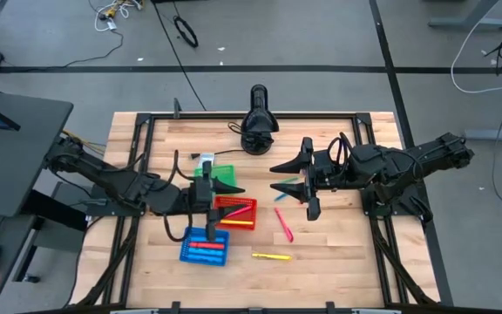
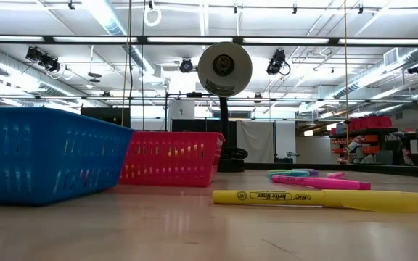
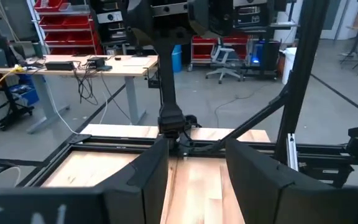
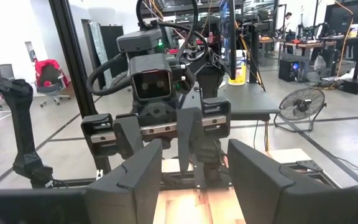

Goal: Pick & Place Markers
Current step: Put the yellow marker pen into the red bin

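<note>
While both arms hover level above the middle of the table, I see nothing held in either tool: the left gripper points right with a clear gap between its fingers, bare wood showing through, and the right gripper faces it with its fingers likewise parted and empty, looking straight at the other arm's wrist. I judge they are parked nose to nose so that each can drop onto its own side of the work. Just under the left tool sits the red basket, with the green basket on its far side and the blue basket on its near side; red and blue sticks already lie in the blue one, so sorting looks under way. The loose markers lie right of the baskets, below the right tool: a pink marker near the centre, a yellow marker nearer the front edge, and a greenish marker close under the right fingers, partly hidden. From table height the yellow highlighter lies flat and nearest, with pink behind it. I would take pink next, since it lies open and apart from the others.
</note>
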Available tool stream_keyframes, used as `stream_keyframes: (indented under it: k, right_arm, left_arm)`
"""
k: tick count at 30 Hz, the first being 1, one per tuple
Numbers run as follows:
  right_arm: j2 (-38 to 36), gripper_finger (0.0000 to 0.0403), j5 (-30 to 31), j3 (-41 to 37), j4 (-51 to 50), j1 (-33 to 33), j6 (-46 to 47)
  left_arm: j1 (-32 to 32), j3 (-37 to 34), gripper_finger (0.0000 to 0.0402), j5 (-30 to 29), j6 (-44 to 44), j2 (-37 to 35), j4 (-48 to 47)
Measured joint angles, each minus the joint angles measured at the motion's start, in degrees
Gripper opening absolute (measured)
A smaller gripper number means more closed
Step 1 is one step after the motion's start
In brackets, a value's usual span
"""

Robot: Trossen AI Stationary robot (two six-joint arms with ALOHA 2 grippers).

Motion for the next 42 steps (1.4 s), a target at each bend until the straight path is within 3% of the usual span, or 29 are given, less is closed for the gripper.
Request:
stream_keyframes:
  k: [7, 14, 18, 29, 32, 42]
  right_arm:
    - [0.00, 0.0185, 0.00, 0.00, 0.04, 0.00, -0.04]
    - [0.00, 0.0185, 0.02, 0.00, 0.06, 0.00, -0.68]
    - [0.00, 0.0185, 0.02, 0.00, 0.07, 0.00, -0.70]
    - [-0.15, 0.0185, 0.04, -0.02, 0.63, 0.00, -1.68]
    - [-0.15, 0.0185, 0.04, -0.02, 1.50, 0.00, -1.72]
    - [-0.17, 0.0185, 0.04, -0.02, 3.38, 0.00, -1.70]
  left_arm:
    - [0.04, 0.00, 0.0167, 5.52, -0.35, 0.00, -0.49]
    - [0.10, 0.00, 0.0167, 9.12, -0.56, 0.00, -6.89]
    - [0.27, 0.26, 0.0167, 10.90, -3.03, 0.02, -13.89]
    - [3.33, 10.39, 0.0168, 23.19, -8.00, 4.45, -34.32]
    - [4.43, 11.67, 0.0168, 27.79, -8.04, 6.65, -35.33]
    - [5.16, 12.34, 0.0179, 34.83, -9.84, 13.01, -36.88]
